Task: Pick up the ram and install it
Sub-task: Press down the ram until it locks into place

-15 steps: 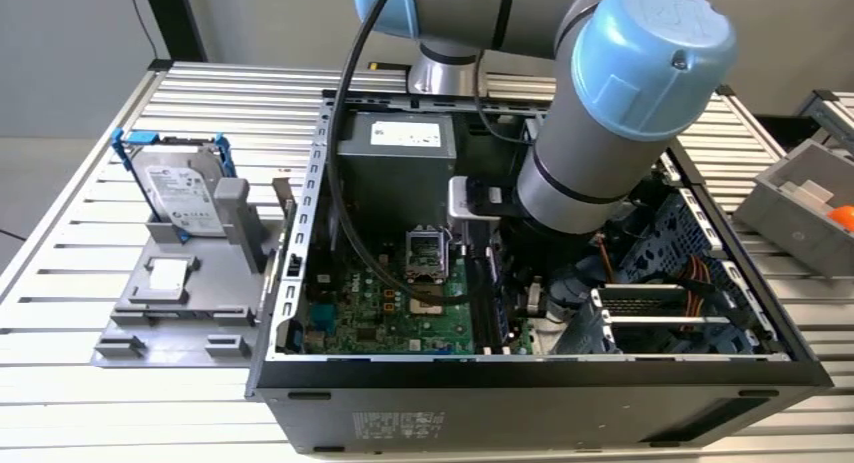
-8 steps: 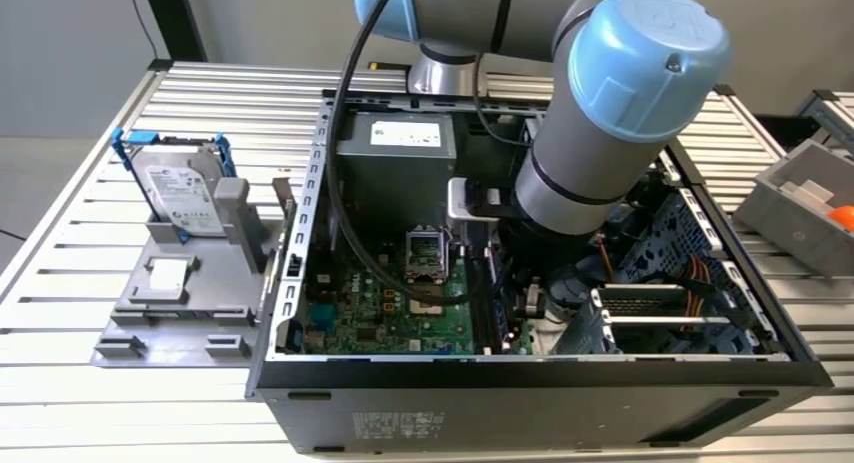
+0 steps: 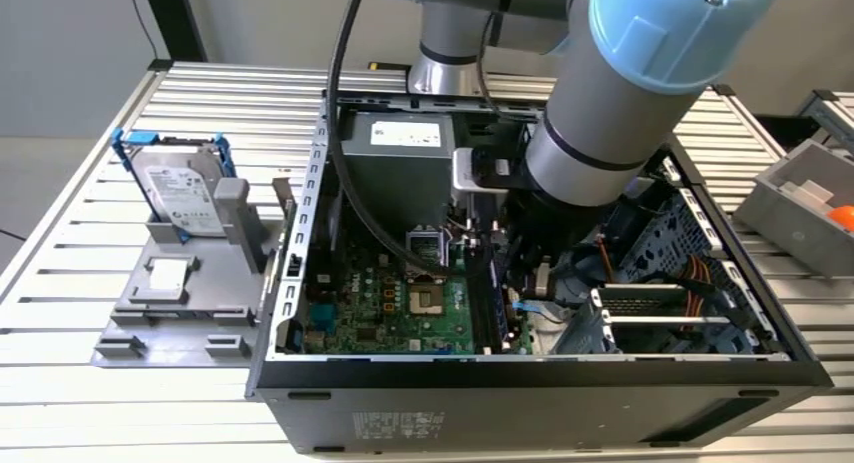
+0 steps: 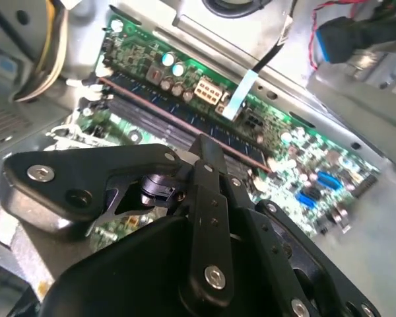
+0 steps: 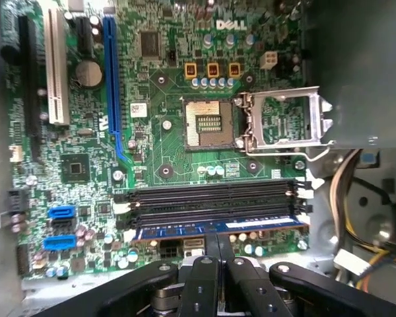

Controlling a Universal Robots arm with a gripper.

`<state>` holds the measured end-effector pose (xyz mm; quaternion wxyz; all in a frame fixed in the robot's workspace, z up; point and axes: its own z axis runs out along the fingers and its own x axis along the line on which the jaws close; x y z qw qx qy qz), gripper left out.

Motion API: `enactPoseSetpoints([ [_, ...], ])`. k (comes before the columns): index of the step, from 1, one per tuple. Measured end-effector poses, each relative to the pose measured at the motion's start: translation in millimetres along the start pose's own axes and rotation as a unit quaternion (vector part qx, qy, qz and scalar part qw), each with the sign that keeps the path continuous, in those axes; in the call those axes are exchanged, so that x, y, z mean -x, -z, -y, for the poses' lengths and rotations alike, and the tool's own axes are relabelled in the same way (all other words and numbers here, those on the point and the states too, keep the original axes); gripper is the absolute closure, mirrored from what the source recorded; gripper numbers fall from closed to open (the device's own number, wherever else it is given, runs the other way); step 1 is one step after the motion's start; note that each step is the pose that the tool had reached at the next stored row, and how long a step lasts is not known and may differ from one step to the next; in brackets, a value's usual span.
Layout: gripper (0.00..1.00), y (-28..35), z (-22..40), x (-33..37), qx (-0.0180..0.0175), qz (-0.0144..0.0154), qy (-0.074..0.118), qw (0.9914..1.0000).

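The ram (image 5: pixel 251 226) is a thin blue stick lying along the outermost memory slot of the green motherboard (image 5: pixel 165 152), beside three empty black slots (image 5: pixel 211 198). My gripper (image 5: pixel 218 243) is shut on the ram's upper edge near its middle. In the second wrist view the ram (image 4: pixel 152 112) appears edge-on as a dark strip, and the gripper (image 4: pixel 206 144) pinches it from above. In the exterior view the arm reaches down into the open computer case (image 3: pixel 534 368), with the gripper (image 3: pixel 511 273) low over the board's right side.
A grey hard drive with blue rails (image 3: pixel 180 188) stands in a grey fixture on the exterior view's left. Inside the case are the power supply (image 3: pixel 400 148), the CPU socket (image 5: pixel 208 123), a drive cage (image 3: pixel 667 313) and loose cables (image 5: pixel 356 178). A grey bin (image 3: pixel 801 203) sits at the right.
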<state>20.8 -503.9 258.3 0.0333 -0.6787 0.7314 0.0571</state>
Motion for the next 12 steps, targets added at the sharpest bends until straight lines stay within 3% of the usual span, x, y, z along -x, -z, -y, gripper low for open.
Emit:
enactPoseSetpoints([
  [2, 1.00, 9.3, -0.3, 1.2, 0.0000, -0.0001, 0.000, 1.00000],
  [3, 1.00, 10.4, -0.4, 1.3, -0.0001, -0.0003, 0.000, 1.00000],
  [12, 1.00, 10.3, -0.4, 1.3, -0.0001, -0.0001, 0.000, 1.00000],
])
